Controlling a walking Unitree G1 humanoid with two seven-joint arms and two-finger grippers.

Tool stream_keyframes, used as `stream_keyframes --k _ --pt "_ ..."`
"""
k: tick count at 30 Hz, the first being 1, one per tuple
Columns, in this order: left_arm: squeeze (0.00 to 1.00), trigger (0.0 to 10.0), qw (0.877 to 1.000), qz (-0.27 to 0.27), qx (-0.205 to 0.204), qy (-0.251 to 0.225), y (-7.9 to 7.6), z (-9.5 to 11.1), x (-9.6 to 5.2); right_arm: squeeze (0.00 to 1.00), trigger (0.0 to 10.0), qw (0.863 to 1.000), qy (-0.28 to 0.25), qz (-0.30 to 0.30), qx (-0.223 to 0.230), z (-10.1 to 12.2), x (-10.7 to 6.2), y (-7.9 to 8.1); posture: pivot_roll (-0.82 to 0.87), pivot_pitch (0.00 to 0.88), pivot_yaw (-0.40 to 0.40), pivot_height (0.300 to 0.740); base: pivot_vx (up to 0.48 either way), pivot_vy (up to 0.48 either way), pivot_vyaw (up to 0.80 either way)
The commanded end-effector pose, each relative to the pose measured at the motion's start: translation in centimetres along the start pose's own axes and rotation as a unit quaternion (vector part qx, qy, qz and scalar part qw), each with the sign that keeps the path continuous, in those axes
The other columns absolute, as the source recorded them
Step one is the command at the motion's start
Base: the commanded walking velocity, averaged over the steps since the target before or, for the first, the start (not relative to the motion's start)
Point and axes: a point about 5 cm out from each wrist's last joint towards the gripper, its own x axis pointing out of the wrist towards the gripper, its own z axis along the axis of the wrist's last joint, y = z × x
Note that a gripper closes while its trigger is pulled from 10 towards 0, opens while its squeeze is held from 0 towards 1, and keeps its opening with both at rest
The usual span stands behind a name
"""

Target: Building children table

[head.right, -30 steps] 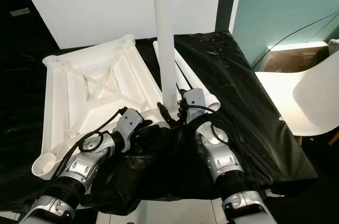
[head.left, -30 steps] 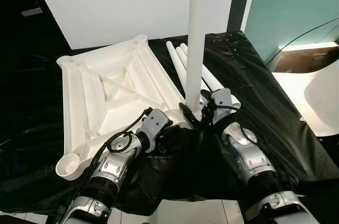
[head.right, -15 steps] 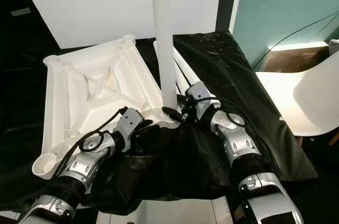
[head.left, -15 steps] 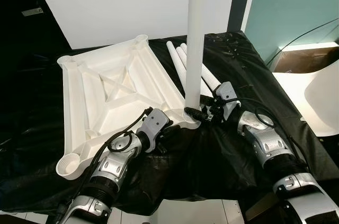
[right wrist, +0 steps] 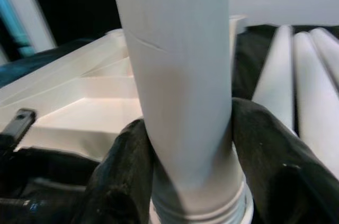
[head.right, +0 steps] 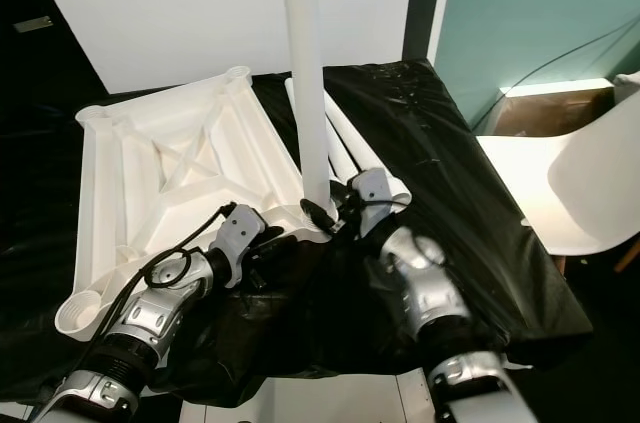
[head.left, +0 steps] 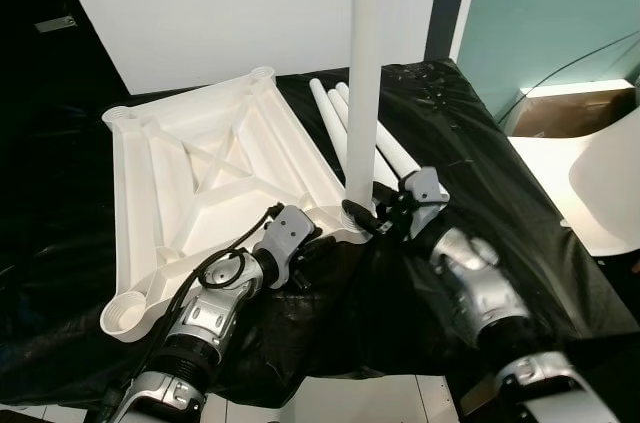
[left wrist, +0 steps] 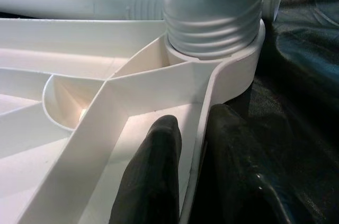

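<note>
**Table leg held upright in the corner socket**

Table leg (head.left: 364, 53), a long white tube, is seen standing upright with its long axis vertical, its threaded lower end seated in the corner socket (left wrist: 222, 57) of the upturned white tabletop (head.left: 210, 178). That tabletop lies ribbed underside up on a black plastic sheet (head.left: 480, 153) spread over the work surface. Several ridges of thread are shown above the socket rim in the left wrist view, so the leg is judged not yet fully screwed home.

The right gripper (head.left: 385, 218) is clenched round the leg just above the socket, one black finger (right wrist: 124, 171) on each side of the tube. The leg is thus directly between the jaws, and the right arm is the nearer one for turning it. The left gripper (left wrist: 193, 168) is clamped on the tabletop's edge wall just beside the same socket, one finger inside the rim and one outside, so that the top is steadied.

The coming move is judged to depend on the leg being kept vertical and in line with the socket while it is twisted.

Three more loose legs (head.left: 335, 108) lie side by side on the sheet beyond the socket, pointing away from the robot. A white chair (head.right: 590, 178) stands to the right.

No brand, label or writing can be read.
</note>
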Motion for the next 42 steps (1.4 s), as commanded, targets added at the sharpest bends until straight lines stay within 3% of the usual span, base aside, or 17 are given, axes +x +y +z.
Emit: stream_keyframes --k 1,10,11,12,13,14,16,19,20,27,32,36,42 --pt "0.0 10.0 0.998 -0.043 -0.016 0.052 -1.8 -2.4 0.1 0.0 0.0 0.994 0.008 -0.108 0.017 -0.9 -0.6 -0.1 -0.03 0.0 0.054 0.74 0.0 0.0 0.0" --pt "0.0 10.0 0.998 -0.043 -0.014 0.053 -1.7 -2.4 0.0 0.0 0.0 0.991 0.006 -0.136 0.01 -0.8 -0.6 -0.2 -0.04 0.0 0.053 0.74 0.0 0.0 0.0" --pt "0.0 10.0 0.998 -0.044 -0.014 0.053 -1.7 -2.4 0.0 0.0 3.5 0.993 0.014 -0.121 -0.003 -0.9 -0.5 0.3 -0.04 0.0 0.053 0.74 0.0 0.0 0.0" --pt "0.0 10.0 0.998 -0.044 -0.014 0.053 -1.7 -2.4 0.0 0.0 3.5 0.993 0.014 -0.121 -0.003 -0.9 -0.5 0.3 -0.04 0.0 0.053 0.74 0.0 0.0 0.0" --pt "0.0 10.0 0.998 -0.044 -0.014 0.053 -1.7 -2.3 0.1 0.0 10.0 0.994 0.019 -0.105 -0.012 -1.0 -0.3 0.7 -0.04 0.0 0.051 0.74 0.0 0.0 0.0" --pt "0.0 10.0 0.998 -0.044 -0.014 0.052 -1.7 -2.3 0.2 1.0 10.0 0.997 0.018 -0.076 -0.004 -1.0 -0.2 1.2 -0.04 0.0 0.05 0.74 0.0 0.0 0.0" --pt "0.0 10.0 0.998 -0.044 -0.014 0.052 -1.7 -2.3 0.2 1.0 10.0 0.997 0.018 -0.076 -0.004 -1.0 -0.2 1.2 -0.04 0.0 0.05 0.74 0.0 0.0 0.0" --pt "0.0 10.0 0.998 -0.043 -0.015 0.052 -1.7 -2.4 0.2 1.0 10.0 0.999 0.014 -0.027 -0.01 -0.5 0.1 0.9 -0.04 0.0 0.051 0.74 0.0 0.0 0.0" --pt "0.0 10.0 0.998 -0.043 -0.016 0.053 -1.7 -2.4 0.2 0.0 10.0 1.0 0.015 -0.009 -0.017 -0.2 0.2 0.4 -0.05 0.0 0.052 0.74 0.0 0.0 0.0" --pt "0.0 10.0 0.997 -0.046 -0.017 0.051 -1.8 -2.4 0.3 0.0 10.0 0.997 0.007 0.068 -0.036 1.0 0.4 -0.8 -0.05 0.0 0.058 0.74 0.0 0.0 0.0" --pt "0.0 10.0 0.997 -0.051 -0.016 0.05 -2.0 -2.3 0.5 0.0 10.0 0.983 0.029 0.168 -0.068 1.2 0.2 -0.8 -0.06 0.0 0.06 0.74 0.0 0.0 0.0" --pt "0.0 10.0 0.997 -0.051 -0.015 0.051 -2.0 -2.3 0.5 0.0 10.0 0.975 0.055 0.202 -0.072 0.7 0.2 -1.5 -0.05 0.0 0.058 0.74 0.0 0.0 0.0" --pt "0.0 10.0 0.997 -0.054 -0.012 0.053 -2.1 -2.4 0.5 0.0 10.0 0.973 0.071 0.202 -0.088 0.7 0.7 -2.7 -0.04 0.0 0.052 0.74 0.0 0.0 0.0"
